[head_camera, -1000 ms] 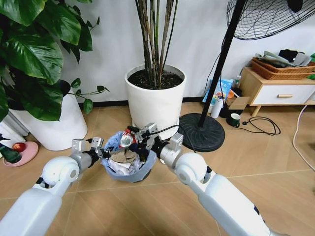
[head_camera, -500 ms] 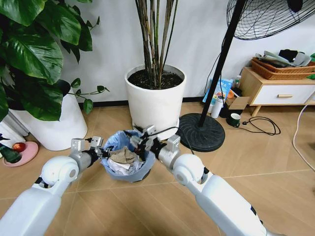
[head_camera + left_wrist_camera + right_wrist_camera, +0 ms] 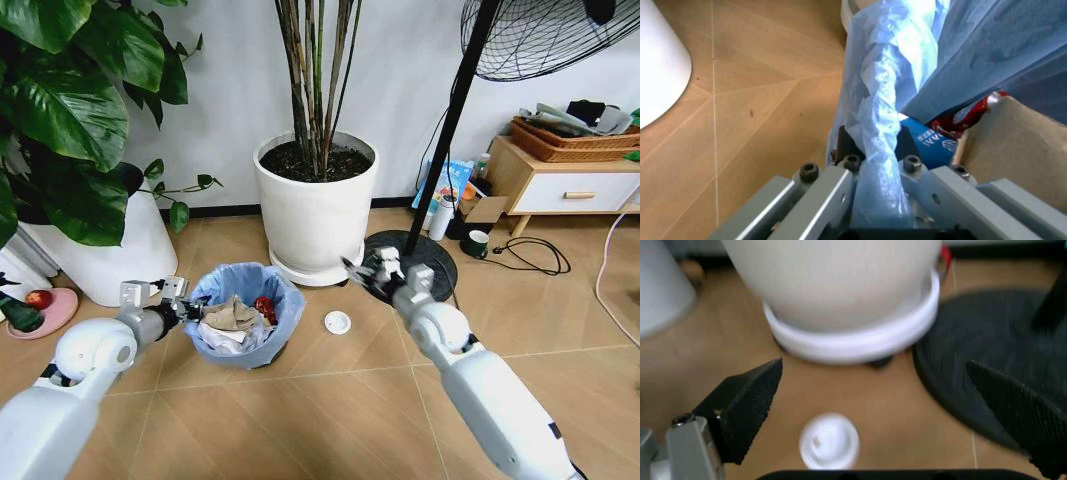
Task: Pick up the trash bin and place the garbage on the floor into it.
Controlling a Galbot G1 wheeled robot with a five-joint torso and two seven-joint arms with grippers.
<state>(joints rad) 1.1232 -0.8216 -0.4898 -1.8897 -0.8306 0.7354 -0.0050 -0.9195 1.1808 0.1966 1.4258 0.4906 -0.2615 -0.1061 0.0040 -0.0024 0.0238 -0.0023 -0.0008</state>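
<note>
One white round lid (image 3: pixel 338 322) is left on the floor, at 3 o'clock from the trash bin (image 3: pixel 243 318). Left tool (image 3: pixel 877 170) pinches the bin's bag-lined rim to steady it, while the right tool (image 3: pixel 883 412) hangs spread wide above that lid, probably lining up.

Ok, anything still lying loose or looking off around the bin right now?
One piece is still out: a white round lid lies on the floor between the trash bin and the fan base. The right pincer hangs open above it; the left pincer is clamped on the bin's bag rim. Nothing spilled.
</note>
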